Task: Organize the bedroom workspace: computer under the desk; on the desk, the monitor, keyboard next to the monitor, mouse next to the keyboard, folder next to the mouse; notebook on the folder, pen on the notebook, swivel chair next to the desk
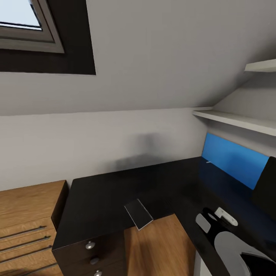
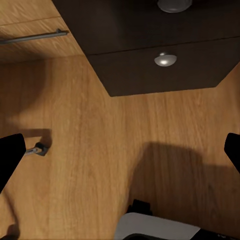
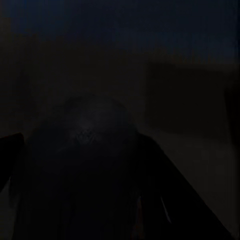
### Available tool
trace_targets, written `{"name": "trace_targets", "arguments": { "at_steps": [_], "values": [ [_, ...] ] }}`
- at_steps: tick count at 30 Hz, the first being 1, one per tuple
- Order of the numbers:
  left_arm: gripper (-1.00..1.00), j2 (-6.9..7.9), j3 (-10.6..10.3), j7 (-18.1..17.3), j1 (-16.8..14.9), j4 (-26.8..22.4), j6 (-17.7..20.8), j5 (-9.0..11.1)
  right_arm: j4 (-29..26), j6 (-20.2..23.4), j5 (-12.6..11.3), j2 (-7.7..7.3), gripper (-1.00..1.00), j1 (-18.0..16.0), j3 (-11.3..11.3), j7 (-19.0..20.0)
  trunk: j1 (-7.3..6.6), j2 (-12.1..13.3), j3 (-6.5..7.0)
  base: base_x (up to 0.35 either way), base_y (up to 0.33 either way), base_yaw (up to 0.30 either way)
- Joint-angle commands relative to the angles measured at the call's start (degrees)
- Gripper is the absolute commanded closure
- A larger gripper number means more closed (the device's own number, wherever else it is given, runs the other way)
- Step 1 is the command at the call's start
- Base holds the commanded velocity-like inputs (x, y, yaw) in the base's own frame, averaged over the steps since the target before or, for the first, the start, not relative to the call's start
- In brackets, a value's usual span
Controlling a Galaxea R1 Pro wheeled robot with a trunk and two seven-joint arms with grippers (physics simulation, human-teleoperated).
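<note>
right arm (image 1: 237, 245) near right over the black counter (image 1: 115, 191); its pincer's state can't be told, wrist view too dark. left pincer (image 2: 120, 150) spread above wood floor (image 2: 90, 150) by drawer knob (image 2: 165, 59). notebook (image 1: 138, 214) at counter's near edge. monitor (image 1: 266, 189) far right. no writing legible.

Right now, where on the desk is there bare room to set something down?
The desk is bare from the back wall to the notebook overhanging its front edge. The right wing by the monitor is crowded by the right arm.
</note>
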Motion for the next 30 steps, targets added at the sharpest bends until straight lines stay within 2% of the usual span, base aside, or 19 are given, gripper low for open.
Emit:
{"name": "trace_targets", "arguments": {
  "at_steps": [1, 7, 20, 30],
  "values": [
    [-1.0, -0.05, 0.24, -0.01, 0.0, -0.21, -0.09, -0.18, -0.06, -0.53, -0.8, 0.01, 1.0, -0.04, -0.49, -0.14, 0.03, -0.1, -0.1, 0.0, 0.0, 0.0],
    [-1.0, -0.19, 0.43, -0.22, 0.0, -3.15, -0.02, -0.02, -0.24, -1.57, -0.78, 0.14, 1.0, -0.01, -1.6, -0.43, 0.03, -0.1, -0.1, 0.0, 0.0, 0.0],
    [-1.0, -0.57, 0.44, -0.16, 0.0, -3.53, 0.08, 0.11, -0.4, -1.87, -0.76, 0.23, 1.0, -0.03, -1.67, -2.01, 2.88, -5.31, -2.42, 0.0, 0.0, -0.006],
    [-1.0, -0.58, 0.45, -0.15, 0.0, -3.44, 0.08, 0.12, -0.38, -1.89, -0.83, 0.24, 1.0, -0.01, -1.61, -2.18, 5.08, -9.32, -3.96, 0.0, 0.0, -0.178]
  ]
}}
